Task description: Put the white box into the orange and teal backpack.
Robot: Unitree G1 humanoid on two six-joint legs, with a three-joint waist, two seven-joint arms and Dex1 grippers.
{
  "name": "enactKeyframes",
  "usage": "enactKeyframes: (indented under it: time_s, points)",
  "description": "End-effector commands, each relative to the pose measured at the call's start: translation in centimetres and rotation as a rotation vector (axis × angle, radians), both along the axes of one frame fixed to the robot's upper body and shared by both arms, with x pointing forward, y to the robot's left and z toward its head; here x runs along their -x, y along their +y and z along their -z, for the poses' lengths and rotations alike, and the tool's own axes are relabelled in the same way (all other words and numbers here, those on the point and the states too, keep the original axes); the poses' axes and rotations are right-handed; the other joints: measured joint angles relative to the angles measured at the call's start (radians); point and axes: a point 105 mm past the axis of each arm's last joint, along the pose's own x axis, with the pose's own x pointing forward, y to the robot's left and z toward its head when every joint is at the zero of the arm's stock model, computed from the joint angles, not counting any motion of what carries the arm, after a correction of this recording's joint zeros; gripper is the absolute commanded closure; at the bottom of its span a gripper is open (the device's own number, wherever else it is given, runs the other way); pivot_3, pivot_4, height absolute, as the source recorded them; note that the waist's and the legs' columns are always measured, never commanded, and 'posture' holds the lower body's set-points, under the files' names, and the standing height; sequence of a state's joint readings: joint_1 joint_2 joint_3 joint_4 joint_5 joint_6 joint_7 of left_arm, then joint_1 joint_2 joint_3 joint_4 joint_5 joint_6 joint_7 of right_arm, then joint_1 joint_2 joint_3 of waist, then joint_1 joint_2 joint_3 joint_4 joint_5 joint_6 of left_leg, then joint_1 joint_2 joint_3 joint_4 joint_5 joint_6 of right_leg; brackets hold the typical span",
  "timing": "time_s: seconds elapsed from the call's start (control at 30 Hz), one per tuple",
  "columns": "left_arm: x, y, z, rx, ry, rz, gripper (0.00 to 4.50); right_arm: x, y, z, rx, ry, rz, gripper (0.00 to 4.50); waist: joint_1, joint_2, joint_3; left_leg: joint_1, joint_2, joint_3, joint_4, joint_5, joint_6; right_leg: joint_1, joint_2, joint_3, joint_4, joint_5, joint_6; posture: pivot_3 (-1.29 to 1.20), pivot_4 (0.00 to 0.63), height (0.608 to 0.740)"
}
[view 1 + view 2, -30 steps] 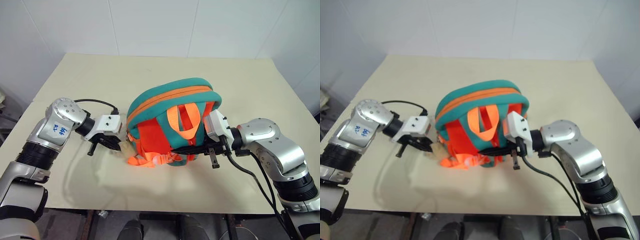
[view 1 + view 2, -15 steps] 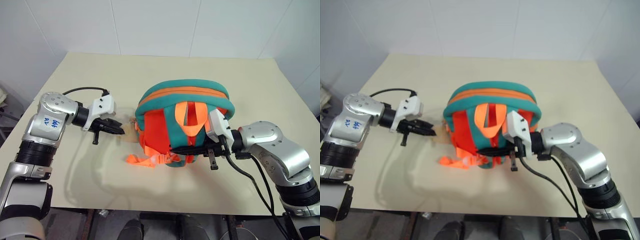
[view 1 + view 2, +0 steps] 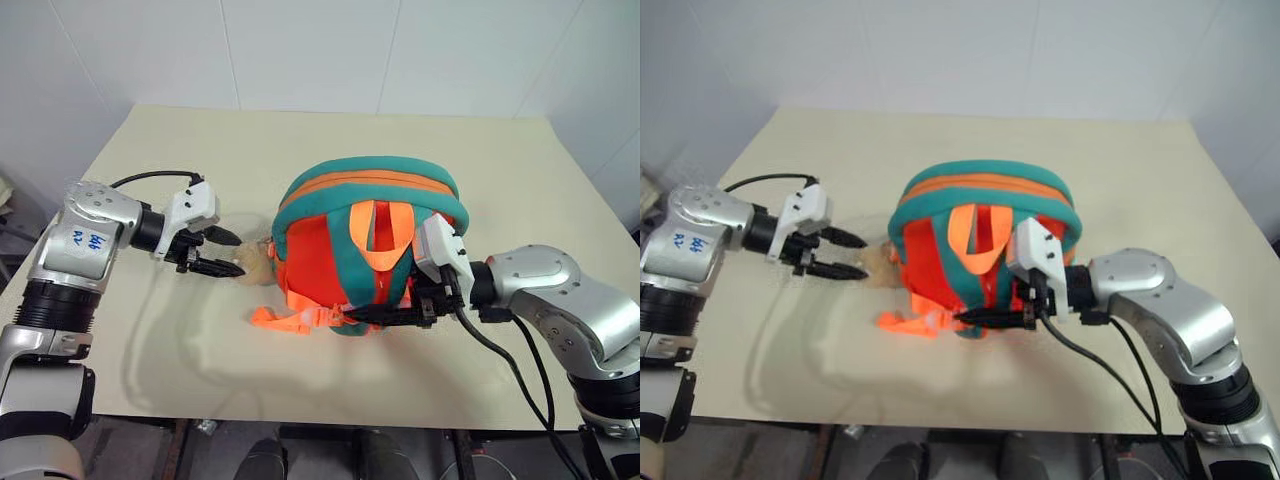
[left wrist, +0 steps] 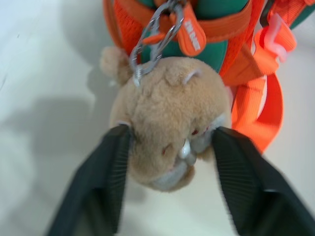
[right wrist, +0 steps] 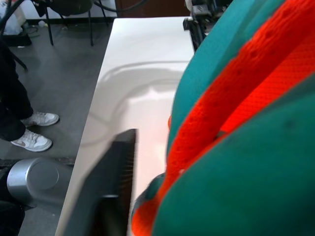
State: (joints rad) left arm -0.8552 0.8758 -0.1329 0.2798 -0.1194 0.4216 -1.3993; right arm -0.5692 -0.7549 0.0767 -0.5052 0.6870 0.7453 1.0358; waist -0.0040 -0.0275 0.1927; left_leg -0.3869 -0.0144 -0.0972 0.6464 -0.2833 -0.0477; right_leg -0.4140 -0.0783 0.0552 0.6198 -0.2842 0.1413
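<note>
The orange and teal backpack (image 3: 365, 240) stands zipped shut mid-table, its straps and handle facing me. A small beige plush toy (image 4: 170, 128) hangs from a clip on its left side. My left gripper (image 3: 238, 256) is open, and its black fingers (image 4: 98, 187) straddle the toy. At the pack's lower front edge my right gripper (image 3: 365, 314) lies level and open. One of its fingers (image 5: 110, 191) shows beside the fabric, while the other is hidden behind the pack. The white box is out of view.
The cream table (image 3: 300, 140) runs back to a white wall, with bare room behind and to both sides of the pack. Loose orange straps (image 3: 290, 318) trail at the pack's front left. A person's shoes (image 5: 29, 137) stand on the floor past the table edge.
Both grippers went from shut to open. The left hand rose and moved left, and its jaws now flank the toy. The backpack shifted right.
</note>
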Motion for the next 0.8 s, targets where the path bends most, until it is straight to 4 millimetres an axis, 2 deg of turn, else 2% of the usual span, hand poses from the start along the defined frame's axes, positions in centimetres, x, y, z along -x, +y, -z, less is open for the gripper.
enactKeyframes:
  time_s: [0.03,0.07,0.3,0.4,0.47,0.57,0.67,0.73,0.8]
  points:
    - [-0.2,1.8,-2.6,0.021,-0.079,-0.054,0.45,0.5,-0.8,-1.3,-0.003,-0.044,0.013,0.44,0.000,0.000,0.000,0.000,0.000,0.000,0.000,0.000,0.000,0.000,0.000,0.000,0.000,0.000,0.000,0.00,0.150,0.740]
    - [-0.3,2.5,-2.8,0.020,-0.087,-0.082,0.11,0.5,-1.0,-1.4,0.000,-0.041,0.023,0.09,0.000,0.000,0.000,0.000,0.000,0.000,0.000,0.000,0.000,0.000,0.000,0.000,0.000,0.000,0.000,0.00,0.150,0.740]
    - [-0.7,5.6,-3.7,0.071,-0.129,-0.197,0.05,0.6,-3.7,-1.5,0.044,-0.016,0.116,0.04,0.000,0.000,0.000,0.000,0.000,0.000,-0.001,0.000,0.000,0.000,0.000,0.000,-0.001,0.000,0.000,0.00,0.150,0.740]
    - [-0.3,6.7,-4.2,0.118,-0.154,-0.213,0.05,0.5,-6.1,-1.2,0.104,-0.027,0.215,0.04,0.004,0.000,0.000,-0.001,0.000,0.000,-0.001,0.000,0.001,0.000,0.000,-0.001,-0.001,0.000,0.000,0.00,0.150,0.740]
    - [0.2,6.7,-5.1,0.197,-0.201,-0.174,0.05,0.7,-8.7,-1.3,0.146,-0.028,0.300,0.04,0.005,0.000,0.000,-0.001,0.000,0.001,0.000,-0.001,0.001,0.000,0.000,0.000,-0.002,0.000,0.000,0.00,0.150,0.740]
    - [0.8,6.8,-5.9,0.300,-0.234,-0.131,0.05,0.8,-11.4,-1.4,0.193,-0.032,0.390,0.04,0.004,0.000,0.000,-0.001,0.000,0.001,0.000,-0.001,0.002,0.000,0.000,0.000,-0.002,0.000,0.000,0.00,0.150,0.740]
    - [1.8,7.3,-5.7,0.410,-0.231,-0.062,0.05,0.9,-14.8,-1.9,0.214,-0.052,0.515,0.04,0.003,0.000,0.000,0.000,0.000,0.002,0.000,-0.001,0.002,0.001,0.000,0.000,-0.002,0.000,0.000,0.00,0.150,0.740]
    - [2.0,7.5,-5.5,0.420,-0.228,-0.049,0.05,0.9,-16.0,-2.1,0.199,-0.072,0.558,0.04,0.000,0.000,0.000,0.002,0.000,0.003,0.000,-0.001,0.002,0.002,0.000,0.000,-0.002,0.000,0.000,0.00,0.150,0.740]
    - [2.6,7.6,-6.1,0.525,-0.240,0.002,0.05,0.6,-17.2,-2.5,0.159,-0.099,0.621,0.04,-0.001,0.000,0.000,0.002,0.000,0.004,0.001,-0.001,0.002,0.002,0.000,0.001,-0.003,0.000,0.000,0.00,0.150,0.740]
